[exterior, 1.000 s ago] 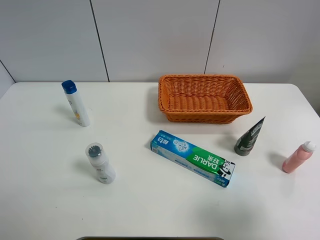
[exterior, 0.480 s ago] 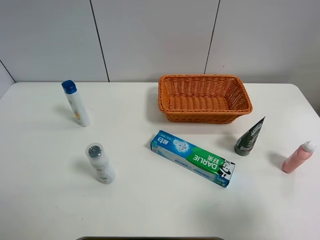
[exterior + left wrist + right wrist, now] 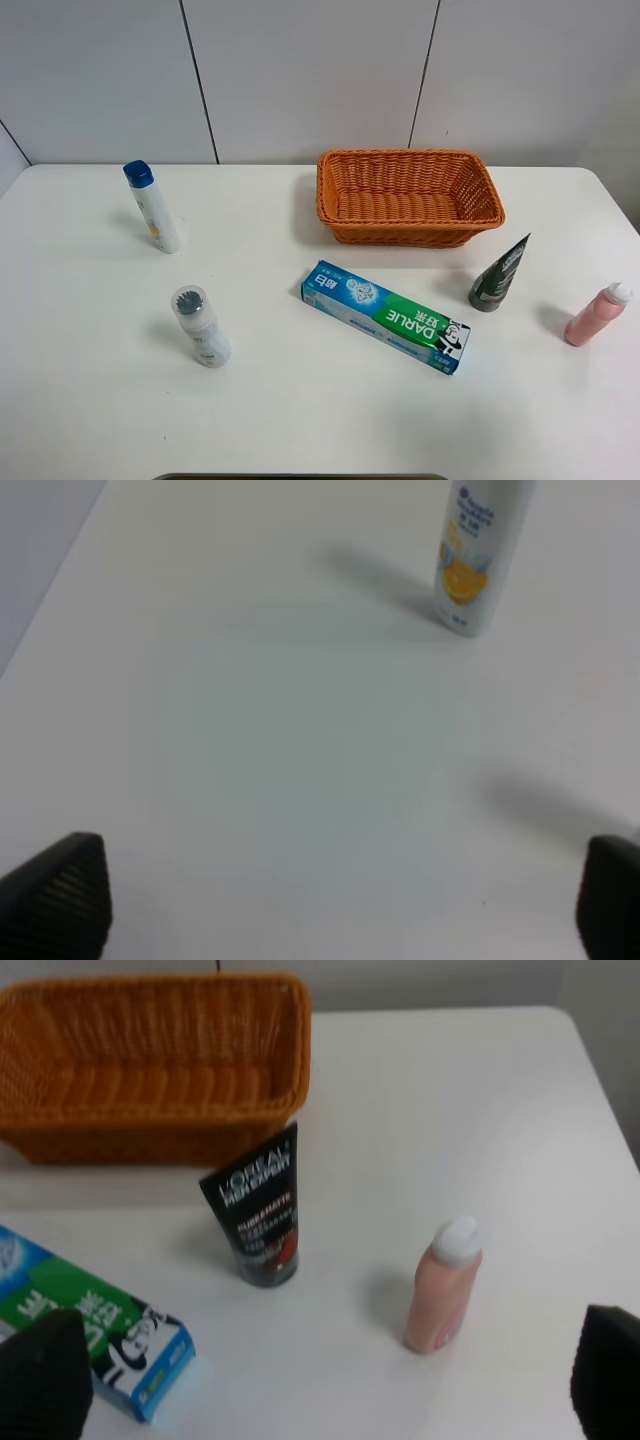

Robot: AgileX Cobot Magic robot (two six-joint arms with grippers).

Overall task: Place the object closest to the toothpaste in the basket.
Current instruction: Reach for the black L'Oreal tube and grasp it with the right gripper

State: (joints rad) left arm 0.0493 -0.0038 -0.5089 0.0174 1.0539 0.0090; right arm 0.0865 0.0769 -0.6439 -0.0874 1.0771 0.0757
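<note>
The toothpaste box (image 3: pixel 386 315), blue and green, lies flat on the white table; its end shows in the right wrist view (image 3: pixel 95 1330). Closest to it stands a dark L'Oreal tube (image 3: pixel 497 275), cap down, also in the right wrist view (image 3: pixel 260 1208). The orange wicker basket (image 3: pixel 407 196) sits behind them, empty, and shows in the right wrist view (image 3: pixel 150 1070). Neither gripper shows in the exterior high view. My left gripper (image 3: pixel 345 900) and right gripper (image 3: pixel 330 1385) show wide-apart fingertips with nothing between them.
A pink bottle (image 3: pixel 596 314) stands at the right edge, also in the right wrist view (image 3: pixel 445 1285). A white bottle with a blue cap (image 3: pixel 152 207) stands at the back left, its base in the left wrist view (image 3: pixel 480 555). A grey-capped white bottle (image 3: pixel 200 326) stands front left.
</note>
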